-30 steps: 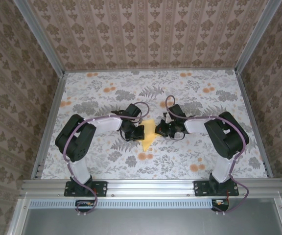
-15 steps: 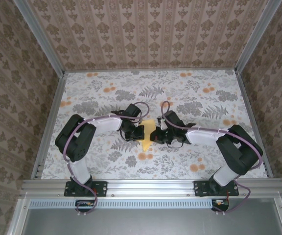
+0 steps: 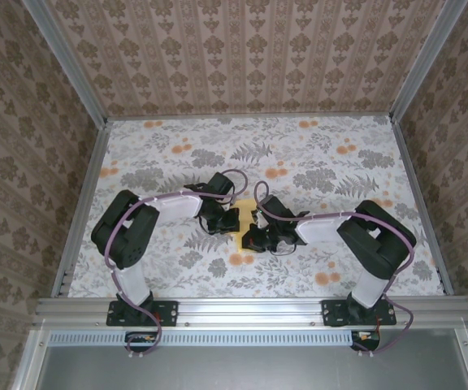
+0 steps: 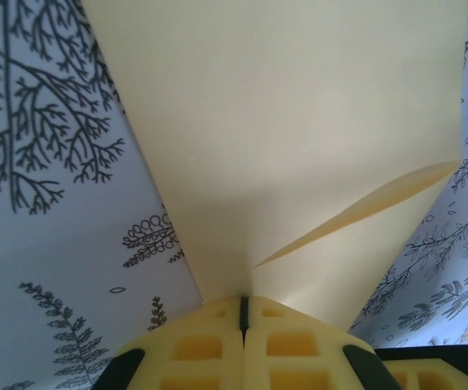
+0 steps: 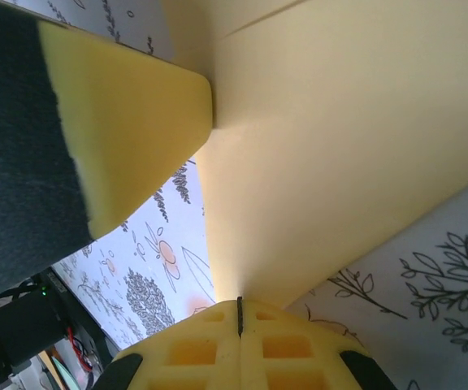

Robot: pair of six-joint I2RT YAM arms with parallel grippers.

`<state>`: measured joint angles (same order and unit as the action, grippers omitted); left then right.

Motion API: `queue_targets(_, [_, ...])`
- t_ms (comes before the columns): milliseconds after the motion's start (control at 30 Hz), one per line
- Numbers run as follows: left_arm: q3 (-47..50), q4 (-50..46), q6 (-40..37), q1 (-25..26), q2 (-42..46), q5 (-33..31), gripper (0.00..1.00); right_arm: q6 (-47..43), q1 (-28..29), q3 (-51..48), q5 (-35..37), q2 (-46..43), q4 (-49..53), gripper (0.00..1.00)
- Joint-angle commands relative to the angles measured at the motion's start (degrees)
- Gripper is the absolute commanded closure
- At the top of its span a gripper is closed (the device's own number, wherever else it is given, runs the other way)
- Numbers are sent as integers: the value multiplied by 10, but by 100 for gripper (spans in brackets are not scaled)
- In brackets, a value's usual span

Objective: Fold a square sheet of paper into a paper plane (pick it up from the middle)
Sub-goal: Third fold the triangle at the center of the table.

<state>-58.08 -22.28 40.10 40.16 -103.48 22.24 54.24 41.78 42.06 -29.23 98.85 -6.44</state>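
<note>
Since a second ago the right arm has swung inward and toward the near edge. Its right hand (image 3: 253, 236) now sits over the nearer part of the pale-yellow sheet of thin paper (image 3: 240, 218) and hides more of it than before. The left hand (image 3: 229, 219) has kept its place at the sheet's left edge.

The sheet lies near the middle of the desk (image 3: 315, 268), between the two hands, showing from above as a narrow yellow strip.

From the left wrist, the left hand (image 4: 242, 313) is clamped on the sheet (image 4: 299, 122). Its yellow pads, moulded with square pockets, meet along a dark hairline seam, and the paper fans out from it, smooth and matte. One loose flap makes a slanting raised edge toward the right.

From the right wrist, the right hand (image 5: 240, 313) is likewise pressed together on the sheet (image 5: 340, 146), which carries a straight crease. A wedge-shaped yellow foam pad (image 5: 128, 114) on a black finger touches the paper at upper left.

The desk (image 4: 47, 244) has a white covering printed with grey ferns and orange blotches.
</note>
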Motion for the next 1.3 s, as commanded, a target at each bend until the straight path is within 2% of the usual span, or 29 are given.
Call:
queue_targets(0, [35, -25, 0, 2, -31, -73, 100, 5, 6, 15, -22, 9, -11, 95])
queue_targets(333, [35, -27, 1, 4, -28, -74, 100, -16, 8, 14, -14, -28, -2, 95])
queue_targets(933, [30, -33, 0, 4, -28, -83, 100, -10, 26, 36, -20, 44, 40, 95])
queue_targets(1267, [28, -35, -2, 4, -25, -84, 100, -25, 10, 32, 43, -42, 65, 95])
